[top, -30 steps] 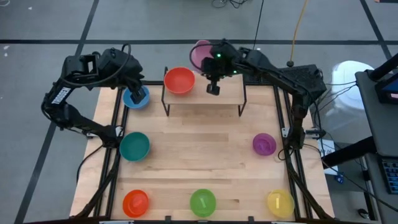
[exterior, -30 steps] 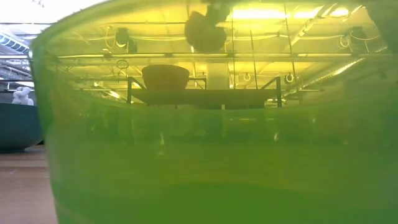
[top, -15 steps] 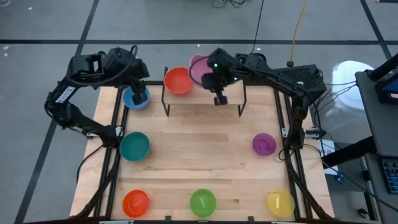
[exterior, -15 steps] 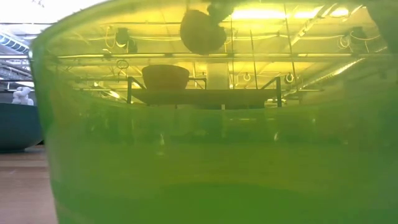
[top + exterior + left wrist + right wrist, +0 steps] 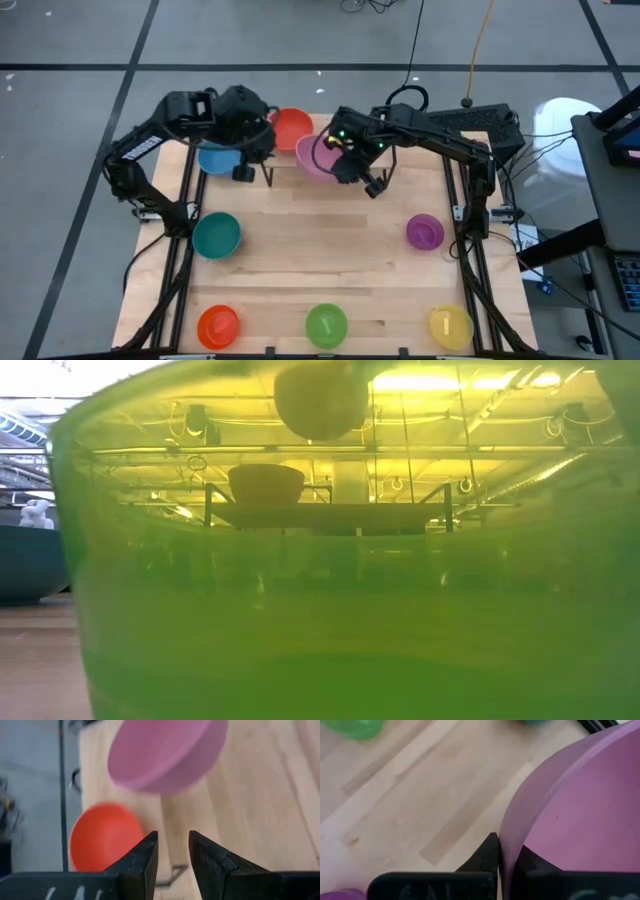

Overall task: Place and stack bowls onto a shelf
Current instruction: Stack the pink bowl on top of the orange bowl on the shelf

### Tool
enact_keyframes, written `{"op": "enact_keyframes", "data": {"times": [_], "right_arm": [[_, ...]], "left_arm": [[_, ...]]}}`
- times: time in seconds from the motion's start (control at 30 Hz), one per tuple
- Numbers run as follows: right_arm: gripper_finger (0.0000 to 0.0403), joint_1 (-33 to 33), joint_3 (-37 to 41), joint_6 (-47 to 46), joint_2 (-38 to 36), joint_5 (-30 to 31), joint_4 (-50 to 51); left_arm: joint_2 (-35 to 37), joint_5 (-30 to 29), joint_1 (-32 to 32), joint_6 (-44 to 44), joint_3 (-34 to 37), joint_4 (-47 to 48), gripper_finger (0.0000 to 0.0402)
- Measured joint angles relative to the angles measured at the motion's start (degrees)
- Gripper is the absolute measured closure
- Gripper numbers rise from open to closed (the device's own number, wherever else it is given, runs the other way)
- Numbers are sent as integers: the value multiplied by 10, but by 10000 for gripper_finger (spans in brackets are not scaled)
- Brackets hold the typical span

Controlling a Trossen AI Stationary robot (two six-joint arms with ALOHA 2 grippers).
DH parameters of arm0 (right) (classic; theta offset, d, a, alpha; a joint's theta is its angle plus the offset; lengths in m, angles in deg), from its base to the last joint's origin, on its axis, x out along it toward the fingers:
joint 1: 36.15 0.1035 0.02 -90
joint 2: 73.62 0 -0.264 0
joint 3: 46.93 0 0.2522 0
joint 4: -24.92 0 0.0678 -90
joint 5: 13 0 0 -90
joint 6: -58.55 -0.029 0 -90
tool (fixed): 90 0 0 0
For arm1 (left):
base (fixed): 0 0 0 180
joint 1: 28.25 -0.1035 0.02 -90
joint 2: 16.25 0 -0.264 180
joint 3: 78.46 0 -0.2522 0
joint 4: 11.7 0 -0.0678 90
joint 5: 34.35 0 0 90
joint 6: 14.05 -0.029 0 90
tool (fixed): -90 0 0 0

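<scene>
Right gripper clamped on pink bowl's rim, held tilted above shelf, beside red bowl on it. Left gripper narrow, empty in wrist view; blue bowl beneath it. No legible writing.

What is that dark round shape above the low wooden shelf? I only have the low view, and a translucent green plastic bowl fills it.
Observer: A round pink plastic bowl, pinched at its rim by the right gripper.
Operator: Where is the left gripper?
Observer: The left gripper is open and empty, near the left end of the shelf, beside a round blue plastic bowl.
Operator: Which bowl sits on the shelf?
Observer: A round red plastic bowl.
</scene>
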Motion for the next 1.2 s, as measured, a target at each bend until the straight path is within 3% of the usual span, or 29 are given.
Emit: {"op": "enact_keyframes", "data": {"times": [0.17, 0.37, 0.53, 0.9, 1.2], "right_arm": [[403, 11, 0, 29, 0, -1, 20], [403, 16, 0, 48, 0, -3, 24], [403, 16, 0, 64, 0, -59, 29], [403, 27, 0, 76, 0, -73, 29], [403, 32, 1, 76, 0, -73, 39]], "left_arm": [[-22, 40, 33, -48, 0, -29, 286], [-33, 47, 68, -83, 0, -39, 286], [-35, 45, 86, -101, -1, -82, 286], [-46, 47, 89, -115, 0, -84, 286], [-80, 111, 89, -90, 0, -68, 286]]}}
